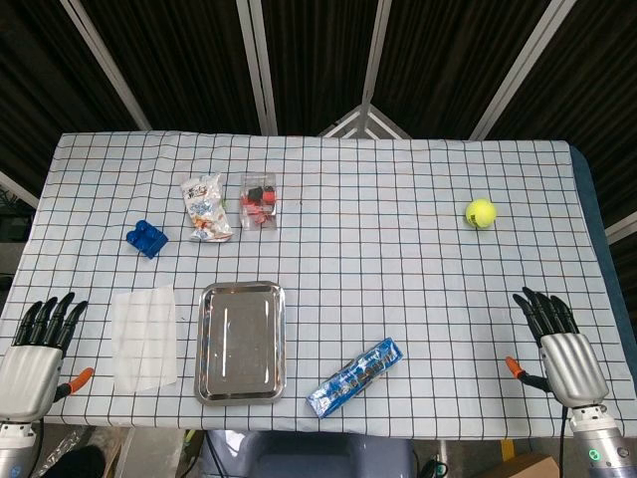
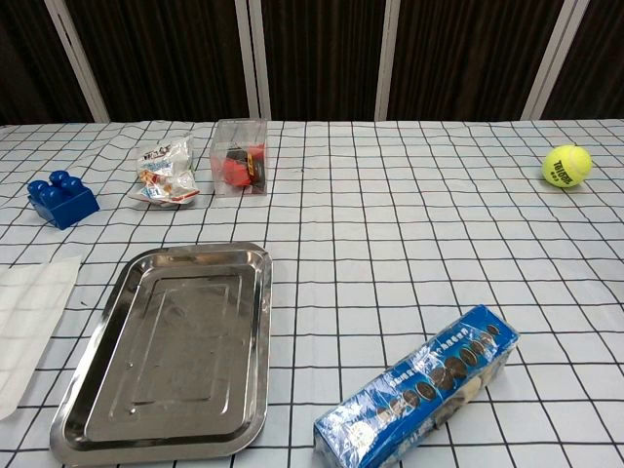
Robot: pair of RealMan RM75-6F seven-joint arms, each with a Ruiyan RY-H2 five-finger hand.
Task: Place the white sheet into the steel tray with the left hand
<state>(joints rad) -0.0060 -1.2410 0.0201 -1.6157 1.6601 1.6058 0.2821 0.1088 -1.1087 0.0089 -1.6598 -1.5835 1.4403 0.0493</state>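
A thin white sheet point(image 1: 143, 337) lies flat on the checked cloth, just left of the steel tray point(image 1: 240, 343); the two do not touch. The chest view shows the sheet point(image 2: 29, 317) at the left edge and the tray point(image 2: 166, 351) with nothing in it. My left hand point(image 1: 38, 351) hovers at the table's front left corner, left of the sheet, fingers spread and holding nothing. My right hand point(image 1: 562, 347) is at the front right, fingers apart and holding nothing. Neither hand shows in the chest view.
A blue biscuit packet point(image 1: 355, 376) lies right of the tray. A blue brick point(image 1: 146, 238), a snack bag point(image 1: 206, 208) and a clear box of red pieces point(image 1: 259, 200) sit behind it. A yellow tennis ball point(image 1: 481, 212) is at the far right.
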